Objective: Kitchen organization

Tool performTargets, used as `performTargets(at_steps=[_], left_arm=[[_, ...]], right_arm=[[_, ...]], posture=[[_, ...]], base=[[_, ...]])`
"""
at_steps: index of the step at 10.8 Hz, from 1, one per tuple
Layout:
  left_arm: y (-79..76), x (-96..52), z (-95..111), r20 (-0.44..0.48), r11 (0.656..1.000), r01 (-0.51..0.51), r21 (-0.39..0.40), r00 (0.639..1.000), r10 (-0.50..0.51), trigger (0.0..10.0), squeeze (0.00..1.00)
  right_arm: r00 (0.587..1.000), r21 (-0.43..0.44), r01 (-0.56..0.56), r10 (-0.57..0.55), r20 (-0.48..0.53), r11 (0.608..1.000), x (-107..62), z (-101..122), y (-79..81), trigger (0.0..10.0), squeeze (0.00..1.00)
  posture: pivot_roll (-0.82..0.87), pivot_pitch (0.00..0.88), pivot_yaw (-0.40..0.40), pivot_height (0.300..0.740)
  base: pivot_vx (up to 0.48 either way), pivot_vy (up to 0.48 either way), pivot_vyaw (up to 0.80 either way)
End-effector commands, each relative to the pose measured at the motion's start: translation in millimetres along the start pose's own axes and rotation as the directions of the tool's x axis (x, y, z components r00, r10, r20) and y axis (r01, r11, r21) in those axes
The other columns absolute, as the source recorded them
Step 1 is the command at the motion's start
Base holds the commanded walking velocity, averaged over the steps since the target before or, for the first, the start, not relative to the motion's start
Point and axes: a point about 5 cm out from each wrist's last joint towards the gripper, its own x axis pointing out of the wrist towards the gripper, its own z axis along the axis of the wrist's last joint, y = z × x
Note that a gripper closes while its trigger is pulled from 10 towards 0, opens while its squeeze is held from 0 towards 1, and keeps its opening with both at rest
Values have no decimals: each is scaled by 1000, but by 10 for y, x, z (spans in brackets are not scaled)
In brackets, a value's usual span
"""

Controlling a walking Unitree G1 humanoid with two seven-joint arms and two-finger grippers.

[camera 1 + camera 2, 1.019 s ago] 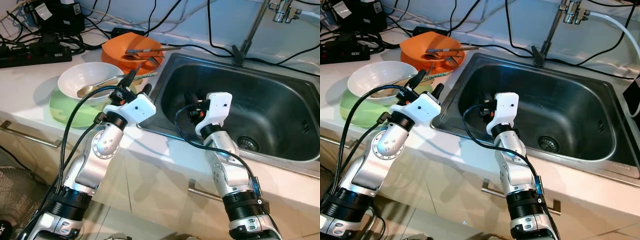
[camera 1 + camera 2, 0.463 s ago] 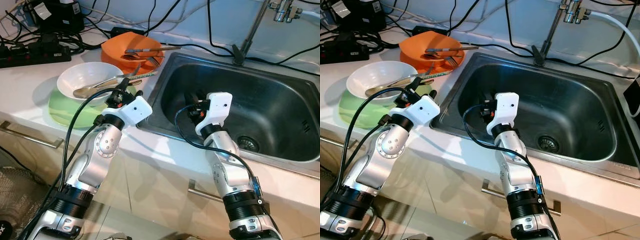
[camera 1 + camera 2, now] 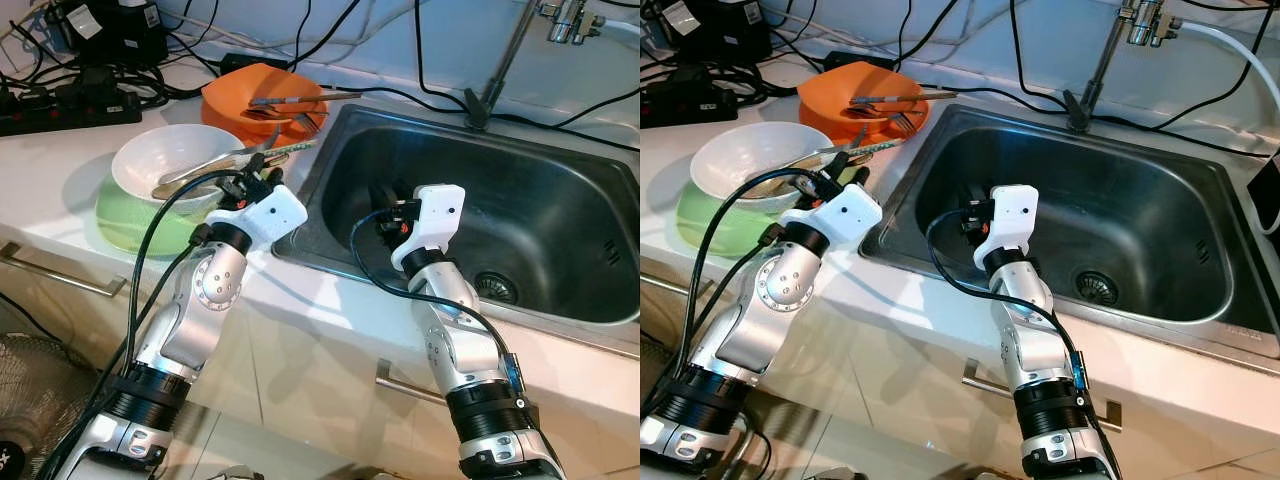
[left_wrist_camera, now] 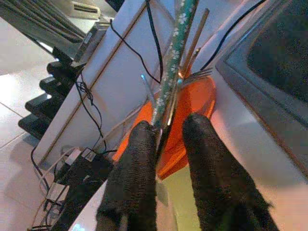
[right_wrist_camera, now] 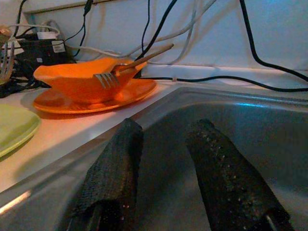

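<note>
From the head views, the step in hand looks like gathering cutlery from the dishes on the bench beside the sink point(image 3: 590, 310). The left gripper point(image 3: 252, 178) is just beside the right rim of the white bowl point(image 3: 150, 155), which sits on a green plate point(image 3: 115, 222) near the bench's front edge. A patterned stick point(image 3: 285, 150) and a spoon point(image 3: 180, 185) lie across the bowl, the stick's far end pointing at the sink's left corner. Behind, toward the wall, an orange bowl point(image 3: 240, 100) holds a fork point(image 3: 902, 122) and wooden sticks. The right gripper point(image 3: 385, 210) hangs inside the sink basin, holding nothing. The bowls look like smooth, glossy ceramic or plastic; the sink is brushed steel, dull and dark.

In the left wrist view, the two black fingers point(image 4: 137, 168) sit either side of the slim green floral stick point(image 4: 175, 43), one pad touching it, the other just apart, so the jaws are part-open and not yet clamped. The next move, I judge, calls for closing squarely on this thin, round shaft, which could roll or slip, then lifting it clear of the bowl.

In the right wrist view, the knurled fingers point(image 5: 113, 168) stand spread and empty over the sink's inner wall, with the orange bowl point(image 5: 82, 79) on its orange plate point(image 5: 96, 98) at the bench edge beyond.
</note>
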Motion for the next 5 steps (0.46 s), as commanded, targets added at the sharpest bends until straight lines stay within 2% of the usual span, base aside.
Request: performTargets(at_steps=[1, 3, 4, 5], left_arm=[[60, 18, 54, 24, 1000, -29, 12, 999, 29, 0, 0], [146, -15, 109, 70, 998, -45, -39, 996, 48, 0, 0], [148, -38, 126, 102, 995, -17, -96, 994, 27, 0, 0], [161, -49, 136, 120, 993, -10, -117, 992, 25, 0, 0]], right_arm=[[1000, 5, 6, -6, -1, 1000, 10, 1, -24, 10000, 0], [1000, 9, 2, -2, 1, 1000, 35, 2, -10, 10000, 0], [1000, 11, 1, -1, 1, 1000, 34, -6, 6, 10000, 0], [1000, 11, -1, 1, 2, 1000, 30, -6, 10, 10000, 0]], posture=[[54, 48, -82, 740], [60, 49, -76, 740], [60, 46, -74, 740], [60, 46, -74, 740]], base=[[0, 0, 0], [0, 0, 0], [0, 0, 0], [0, 0, 0]])
